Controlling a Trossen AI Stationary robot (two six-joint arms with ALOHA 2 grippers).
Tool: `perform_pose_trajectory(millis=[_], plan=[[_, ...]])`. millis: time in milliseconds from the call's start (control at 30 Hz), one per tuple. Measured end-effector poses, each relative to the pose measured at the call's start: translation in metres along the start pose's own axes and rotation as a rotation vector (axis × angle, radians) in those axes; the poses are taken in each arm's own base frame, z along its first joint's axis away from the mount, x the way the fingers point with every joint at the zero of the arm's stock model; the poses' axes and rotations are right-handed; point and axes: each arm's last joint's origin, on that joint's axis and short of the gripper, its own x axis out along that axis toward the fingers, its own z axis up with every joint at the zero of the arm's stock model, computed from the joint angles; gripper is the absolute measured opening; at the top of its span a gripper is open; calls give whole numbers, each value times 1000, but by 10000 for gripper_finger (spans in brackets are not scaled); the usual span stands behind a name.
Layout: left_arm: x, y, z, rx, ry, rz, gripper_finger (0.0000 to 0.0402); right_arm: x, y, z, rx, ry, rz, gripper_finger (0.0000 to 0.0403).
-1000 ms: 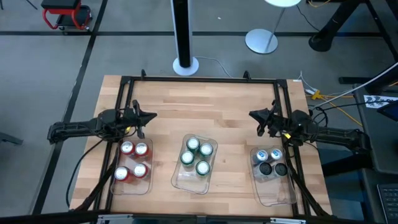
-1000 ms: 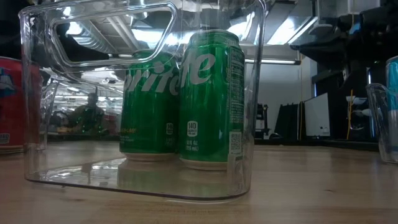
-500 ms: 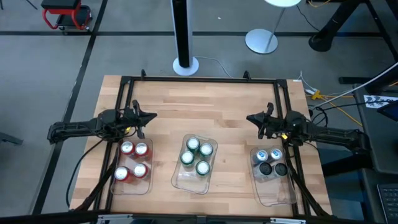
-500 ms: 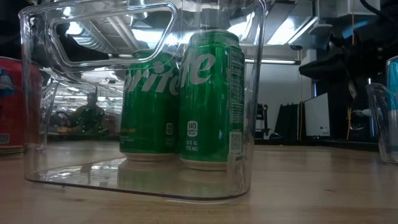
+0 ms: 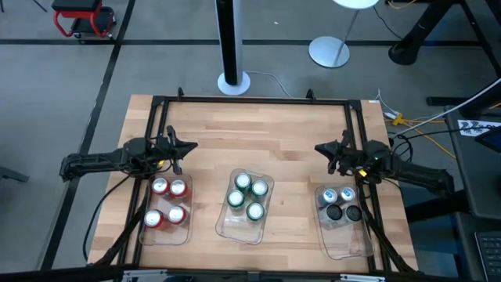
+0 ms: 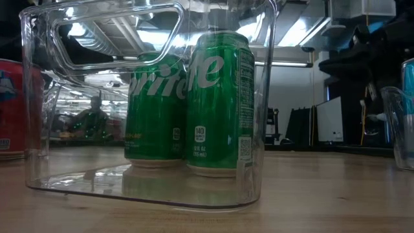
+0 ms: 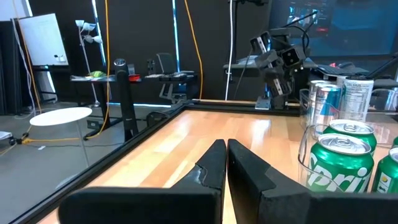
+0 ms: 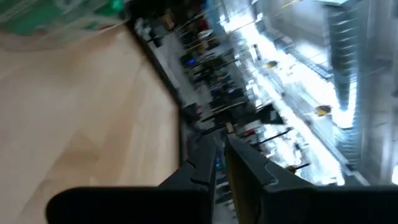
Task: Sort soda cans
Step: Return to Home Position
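Butcher-block table [image 5: 258, 129], pale, matte and built of jointed wooden strips, carries what looks like a completed sort inside a black metal frame [image 5: 250, 99]. Two dark arms lie low along its sides. The left gripper [image 5: 191, 146] hangs over the left of the table, near the far end of the left tray [image 5: 166, 237]. The right gripper [image 5: 318, 149] mirrors it, near the far end of the right tray [image 5: 350, 244]. In each wrist view that arm's own fingers [image 7: 245, 165] are pressed together on nothing.

Three clear, glossy plastic trays, rectangular with rounded corners, stand in a row along the near edge. Four red soda cans [image 5: 160, 186] fill the far half of the left tray. Four green soda cans [image 5: 243, 182] stand in the middle tray [image 5: 239, 232]. Two silver-blue cans [image 5: 329, 196] and two dark cans [image 5: 335, 212] share the right tray. All are upright, smooth painted cylinders with bright silver tops on all but the dark two.

Little seems left but parking the arms, and the hazard lies there. Both grippers sit close to thin-walled trays that probably slide easily on the wood. A low or wide swing toward the near edge could clip a rim, shove a tray askew and topple the tightly grouped cans.
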Motion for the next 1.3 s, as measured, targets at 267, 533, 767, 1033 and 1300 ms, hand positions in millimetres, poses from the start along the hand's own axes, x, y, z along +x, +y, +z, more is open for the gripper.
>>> perform_pose_trajectory(millis=[267,533,767,1033,1300], plan=[[0,0,0,0,2,0,8,1,1,1,-17,-27,20,37],[0,0,0,1,2,0,8,1,1,0,-19,-9,18,37],[0,0,0,1,3,0,8,1,1,-1,-19,7,12,37],[0,0,0,1,3,0,8,1,1,-1,-19,8,12,37],[0,0,0,1,3,0,8,1,1,-1,-19,9,11,37]])
